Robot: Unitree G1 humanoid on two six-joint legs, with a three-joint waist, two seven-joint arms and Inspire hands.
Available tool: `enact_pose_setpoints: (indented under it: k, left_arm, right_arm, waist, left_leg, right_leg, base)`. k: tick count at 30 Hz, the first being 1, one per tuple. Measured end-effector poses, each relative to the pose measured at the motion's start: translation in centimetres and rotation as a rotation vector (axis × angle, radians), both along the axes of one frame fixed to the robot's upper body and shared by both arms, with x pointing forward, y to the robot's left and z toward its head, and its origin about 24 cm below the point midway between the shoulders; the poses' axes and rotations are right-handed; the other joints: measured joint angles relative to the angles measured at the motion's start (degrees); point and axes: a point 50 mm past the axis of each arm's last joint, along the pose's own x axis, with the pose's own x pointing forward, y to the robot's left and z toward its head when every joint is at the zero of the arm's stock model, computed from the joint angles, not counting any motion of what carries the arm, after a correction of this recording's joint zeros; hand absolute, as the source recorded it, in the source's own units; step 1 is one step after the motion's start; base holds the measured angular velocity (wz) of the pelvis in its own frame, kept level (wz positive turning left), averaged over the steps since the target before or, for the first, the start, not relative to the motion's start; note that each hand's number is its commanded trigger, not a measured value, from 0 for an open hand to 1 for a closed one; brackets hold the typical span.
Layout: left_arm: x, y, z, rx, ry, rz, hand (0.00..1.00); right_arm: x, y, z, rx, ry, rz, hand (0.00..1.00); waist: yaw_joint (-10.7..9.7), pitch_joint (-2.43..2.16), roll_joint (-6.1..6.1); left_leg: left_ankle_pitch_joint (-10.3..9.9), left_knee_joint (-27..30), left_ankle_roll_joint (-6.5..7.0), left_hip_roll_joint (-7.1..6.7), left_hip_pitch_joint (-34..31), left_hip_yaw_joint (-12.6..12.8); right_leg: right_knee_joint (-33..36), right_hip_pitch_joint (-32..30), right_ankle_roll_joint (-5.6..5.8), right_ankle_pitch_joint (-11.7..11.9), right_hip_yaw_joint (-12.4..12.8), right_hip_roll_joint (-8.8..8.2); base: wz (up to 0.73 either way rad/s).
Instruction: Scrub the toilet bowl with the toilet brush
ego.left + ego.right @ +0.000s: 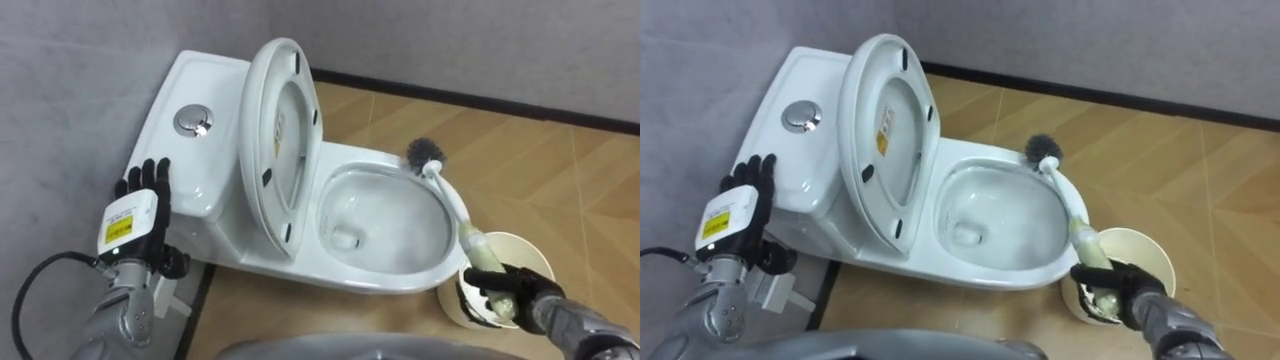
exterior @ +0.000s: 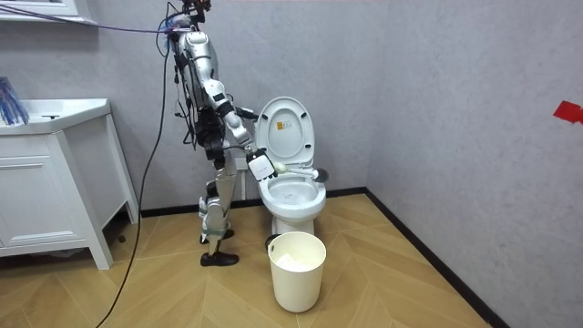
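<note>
- Right hand [image 1: 505, 290] curls round the white-handled, dark-bristled toilet brush [image 1: 452, 205]
- Its bristle head lies at the rim of the white ceramic toilet [image 1: 395, 282], lid raised
- Left hand [image 1: 140, 215], fingers straight, beside the tank [image 1: 205, 95]

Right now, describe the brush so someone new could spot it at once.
Find the white toilet, lid up, by the grey wall. Along the bowl's right rim runs the brush, its near end gripped by the right robot hand above a cream bin. Nothing else there is a thin white stick tipped with a dark bristly head.
</note>
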Motion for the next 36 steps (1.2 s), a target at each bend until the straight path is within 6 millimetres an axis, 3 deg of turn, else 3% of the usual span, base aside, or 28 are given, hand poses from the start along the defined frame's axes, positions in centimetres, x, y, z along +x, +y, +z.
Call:
enact_pose_setpoints:
  k: [5, 12, 19, 25, 31, 36]
  left_arm:
    - [0.0, 0.2, 0.1, 0.059, 0.009, -0.042, 0.00]
    - [0.5, -0.3, 0.5, 0.087, -0.006, -0.072, 0.00]
    - [2.6, -1.4, 1.3, 0.073, -0.050, -0.109, 0.00]
    - [4.1, -2.1, 2.0, 0.054, -0.090, -0.132, 0.00]
    - [6.6, -3.3, 2.3, 0.048, -0.175, -0.165, 0.00]
    - [9.8, -4.8, 3.7, -0.001, -0.319, -0.177, 0.00]
  right_arm:
    - [1.3, -0.8, 0.9, -0.147, 0.038, 0.217, 1.00]
    - [2.3, -0.1, 1.2, -0.296, 0.083, 0.491, 1.00]
    - [1.9, 1.4, 0.6, -0.473, 0.187, 0.890, 1.00]
    - [1.9, 2.8, 0.7, -0.599, 0.131, 1.038, 1.00]
    - [1.8, 3.0, 0.6, -0.752, 0.117, 1.114, 1.00]
    - [3.0, 2.8, 0.8, -0.839, 0.101, 1.146, 1.00]
  waist:
    - [0.8, -0.18, -0.49]
    - [2.5, -0.25, -0.52]
    - [4.0, -0.45, -0.74]
    - [5.0, -0.60, -1.41]
    - [4.8, 0.04, -1.03]
    - [6.0, 1.31, -0.49]
  left_leg:
    - [0.0, 0.2, 0.01, -0.07, 0.0, 0.2]
    - [0.0, 0.4, 0.01, -0.05, -0.8, 0.2]
    - [0.0, 2.2, 0.01, -0.02, -4.3, -1.0]
    - [0.1, 2.9, 0.10, 0.22, -7.5, -1.2]
    - [0.1, 6.6, 0.18, 0.14, -13.9, -3.9]
    - [0.3, 11.1, 0.07, 0.26, -22.4, -4.8]
  right_leg:
    - [-0.2, -0.5, 0.01, 0.0, 0.6, 0.05]
    - [-0.2, -1.6, 0.01, 0.0, 0.6, 0.02]
    - [0.9, -3.6, -0.06, 0.1, -0.3, -0.17]
    - [1.3, -6.4, -0.32, 0.3, -0.4, -0.22]
    - [4.3, -11.1, -0.41, 0.3, -2.1, -0.68]
    - [7.9, -18.5, -1.32, 0.3, -3.4, -1.00]
  base:
    - [-0.01]
    - [-0.01]
    - [0.09]
    - [0.04]
    - [0.22]
    - [0.14]
